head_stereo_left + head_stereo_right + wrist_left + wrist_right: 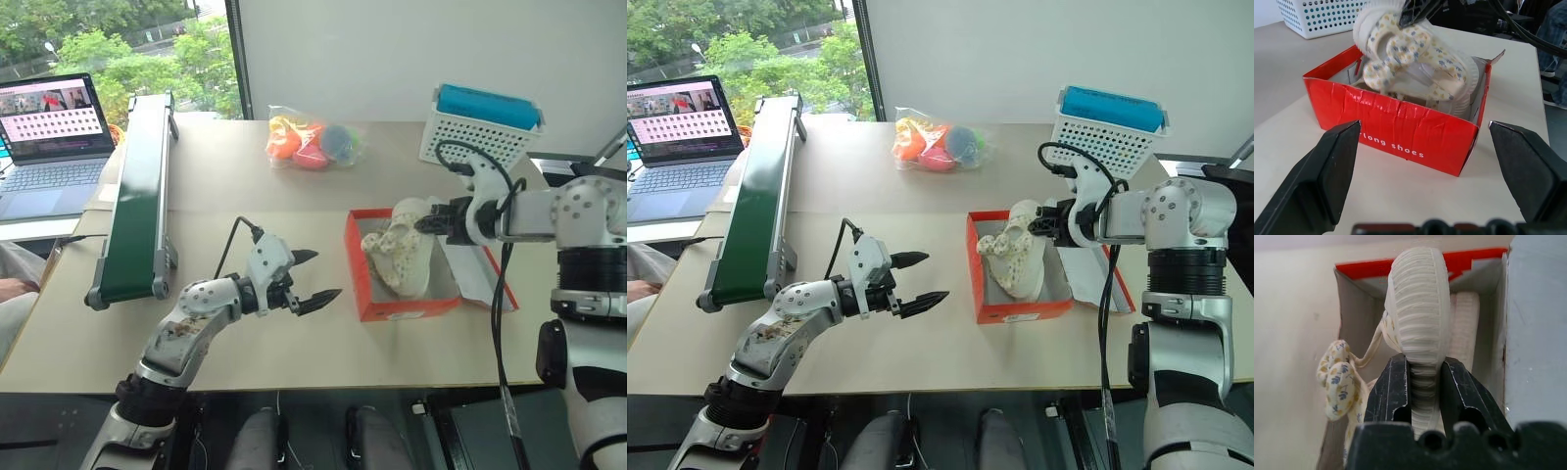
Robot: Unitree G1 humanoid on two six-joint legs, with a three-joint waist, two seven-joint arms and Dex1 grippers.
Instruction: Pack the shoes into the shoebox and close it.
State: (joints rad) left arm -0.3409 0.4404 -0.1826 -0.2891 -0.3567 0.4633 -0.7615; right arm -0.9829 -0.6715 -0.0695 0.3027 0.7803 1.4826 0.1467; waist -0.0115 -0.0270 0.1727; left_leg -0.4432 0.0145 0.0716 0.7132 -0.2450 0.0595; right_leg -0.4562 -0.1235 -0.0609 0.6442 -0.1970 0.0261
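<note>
The orange-red shoebox (407,305) stands open on the table, right of centre, its lid (482,279) lying flat to its right. My right gripper (423,223) is shut on the ribbed sole of one cream shoe (1418,298), holding it on edge over the box's inside with its flowered strap hanging down. A second cream shoe (1465,325) lies in the box beside it. My left gripper (327,273) hovers open and empty a short way left of the box, pointing at its left wall.
A white perforated basket with a teal top (480,127) stands behind the box. A clear bag of orange and blue toys (312,142) lies at the back centre. A green conveyor (137,196) and a laptop (54,137) are at the left.
</note>
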